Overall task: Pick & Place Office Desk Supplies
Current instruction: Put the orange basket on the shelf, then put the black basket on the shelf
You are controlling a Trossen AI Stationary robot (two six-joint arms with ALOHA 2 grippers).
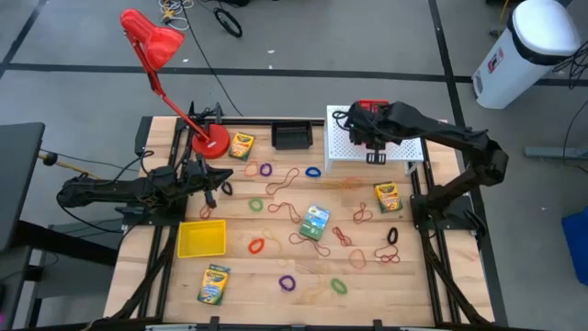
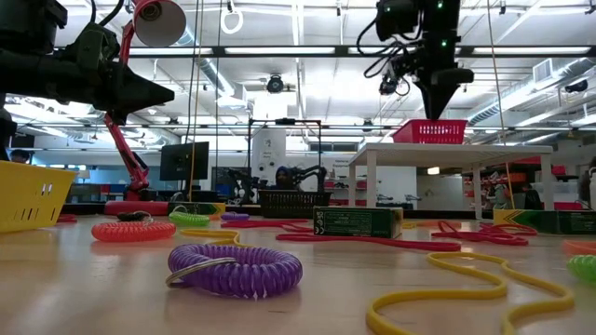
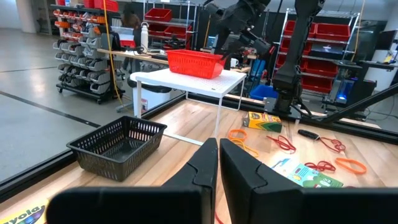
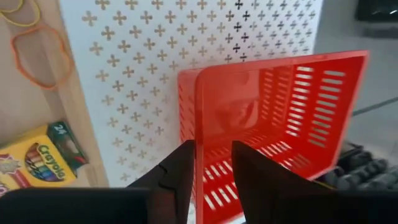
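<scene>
A red mesh basket (image 4: 280,124) stands on its bottom on the white perforated shelf (image 1: 344,147) at the table's far right. My right gripper (image 4: 213,147) is over it, slanting down and open, with one of the basket's side walls (image 4: 198,134) in the gap between its fingers. My left gripper (image 3: 219,149) waits shut and level at the table's left (image 1: 225,187), holding nothing. A black basket (image 1: 292,136), a yellow basket (image 1: 202,237), crayon boxes (image 1: 388,197) and rubber bands (image 1: 287,283) lie on the wooden table. My right gripper stands astride the red basket's side wall (image 4: 198,134), one finger (image 4: 180,171) outside and the other (image 4: 249,171) inside, coming slanting from above. The outer finger is close against the wall; whether it touches I cannot tell. The basket sits on the shelf.
A red desk lamp (image 1: 209,142) stands at the far left, its arm leaning out beyond the table. More crayon boxes (image 1: 242,145) (image 1: 213,283) and a green box (image 1: 315,222) lie among loose bands across the middle. The black basket sits left of the shelf.
</scene>
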